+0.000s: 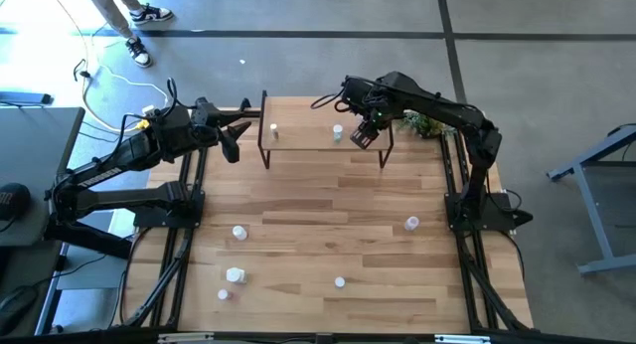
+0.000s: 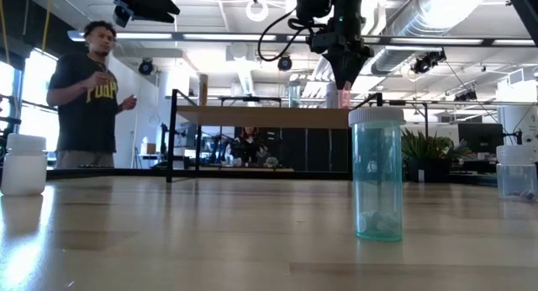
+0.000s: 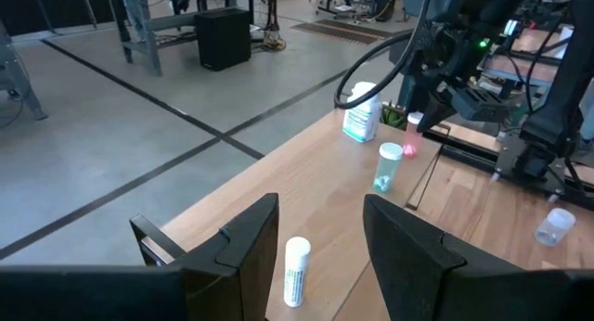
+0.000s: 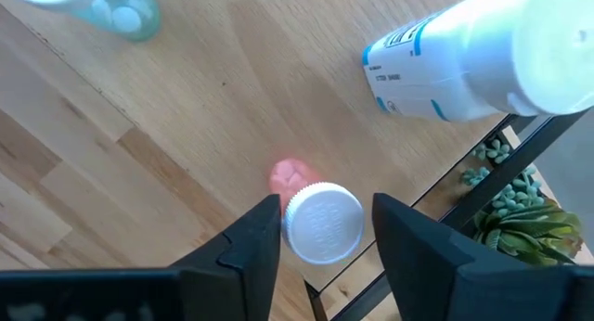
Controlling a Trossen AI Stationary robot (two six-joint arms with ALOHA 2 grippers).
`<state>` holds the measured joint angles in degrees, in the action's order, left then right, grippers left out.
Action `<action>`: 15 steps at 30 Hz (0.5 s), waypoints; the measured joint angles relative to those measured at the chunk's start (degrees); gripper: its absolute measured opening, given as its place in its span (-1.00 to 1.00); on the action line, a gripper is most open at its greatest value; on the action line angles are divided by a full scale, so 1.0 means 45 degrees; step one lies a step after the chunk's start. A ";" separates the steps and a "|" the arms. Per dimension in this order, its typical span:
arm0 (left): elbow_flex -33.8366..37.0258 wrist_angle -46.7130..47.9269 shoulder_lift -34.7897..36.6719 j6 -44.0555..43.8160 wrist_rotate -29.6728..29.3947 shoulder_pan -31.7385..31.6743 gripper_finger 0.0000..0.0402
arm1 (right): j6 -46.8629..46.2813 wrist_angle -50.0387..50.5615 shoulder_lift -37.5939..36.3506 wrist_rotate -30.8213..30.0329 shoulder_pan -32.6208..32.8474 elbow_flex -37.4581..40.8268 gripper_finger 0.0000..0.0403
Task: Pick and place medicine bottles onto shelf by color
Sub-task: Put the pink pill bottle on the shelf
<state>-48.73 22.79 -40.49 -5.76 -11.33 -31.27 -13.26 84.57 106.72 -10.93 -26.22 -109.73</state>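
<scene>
The shelf (image 1: 328,145) stands at the table's far edge. On it, from left to right, are a slim white bottle (image 3: 297,270), a teal bottle (image 3: 387,166), a pink bottle with a white cap (image 4: 322,224) and a larger white bottle (image 4: 473,57). My right gripper (image 4: 325,214) points down over the pink bottle. It is open, with one finger on either side of the cap and a narrow gap at each. The pink bottle stands upright on its base. My left gripper (image 3: 316,237) waits open by the shelf's left end, holding nothing.
Several more small bottles stand loose on the table's near half, such as a white one (image 1: 236,275) and a clear one (image 1: 411,223). A teal bottle (image 2: 377,173) shows close in the low view. A plant (image 1: 427,125) sits beside the shelf's right end. A person (image 2: 88,97) stands beyond the table.
</scene>
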 joint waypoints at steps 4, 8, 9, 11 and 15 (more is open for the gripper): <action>0.0000 0.0000 0.0000 0.0000 -0.0001 0.0000 -0.26 | -0.0005 -0.0003 -0.0010 -0.0002 0.0000 0.0000 -0.18; 0.0000 0.0000 0.0000 0.0000 -0.0210 0.0002 -0.26 | -0.0040 -0.0036 -0.0010 -0.0002 0.0004 0.0000 -0.18; 0.0000 0.0003 0.0000 0.0000 -0.0246 0.0000 -0.26 | -0.0041 -0.0037 -0.0029 -0.0002 0.0005 0.0000 -0.18; 0.0000 0.0005 0.0000 0.0000 -0.0254 0.0000 -0.26 | -0.0044 -0.0047 -0.0071 0.0001 0.0005 -0.0008 -0.18; 0.0000 0.0015 0.0000 0.0001 -0.0260 0.0000 -0.26 | -0.0005 -0.0003 -0.0094 0.0008 0.0007 -0.0340 -0.18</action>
<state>-48.73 22.85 -40.49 -5.75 -12.50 -31.27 -13.28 84.55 106.29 -10.90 -26.19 -111.26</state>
